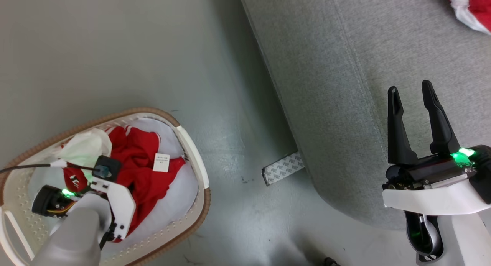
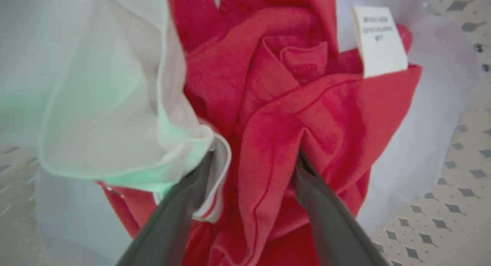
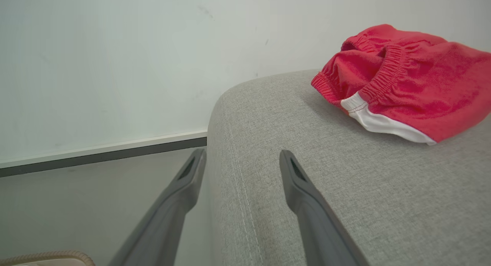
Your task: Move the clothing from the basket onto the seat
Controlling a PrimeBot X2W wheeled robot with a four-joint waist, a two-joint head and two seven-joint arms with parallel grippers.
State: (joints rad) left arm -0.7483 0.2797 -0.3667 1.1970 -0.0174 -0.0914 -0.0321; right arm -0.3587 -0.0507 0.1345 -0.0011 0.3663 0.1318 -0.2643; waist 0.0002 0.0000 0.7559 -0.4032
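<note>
**Clothing (image 1: 140, 162) in the basket (image 1: 193, 155), left fingers spread into the heap**

The left gripper (image 2: 255, 155) reaches down into the basket at the near left of the scene with its jaws wide apart. Its two dark fingers (image 2: 168, 220) are pushed into the clothing, and a thick fold of red cloth rises between them. The left finger's tip sits under the edge of a thin pale panel (image 2: 103, 105), and the right finger's tip is tucked into a red crease. The jaws are not closed on the fold. Both tips are buried in cloth, so how deep they go is hard to say.

The right gripper (image 1: 409, 87) is also spread open and holds nothing. It hovers over the near left corner of the seat (image 1: 345, 86), the grey cushion on the right of the scene. In the right wrist view one finger hangs over the floor (image 1: 115, 47) and the other over the cushion's stitched edge.

The clothing in the basket is a crumpled, soft red heap of deep folds, lying directly under and around the left fingers. A white care label (image 2: 379, 41) stands up at its far right side, and a strip of red-and-white trim shows beside the left finger. White cloth lies around and beneath the red.

A second red garment (image 3: 406, 78), with a gathered elastic waistband and a white edge, lies on the seat at the far right, well apart from both grippers.
</note>
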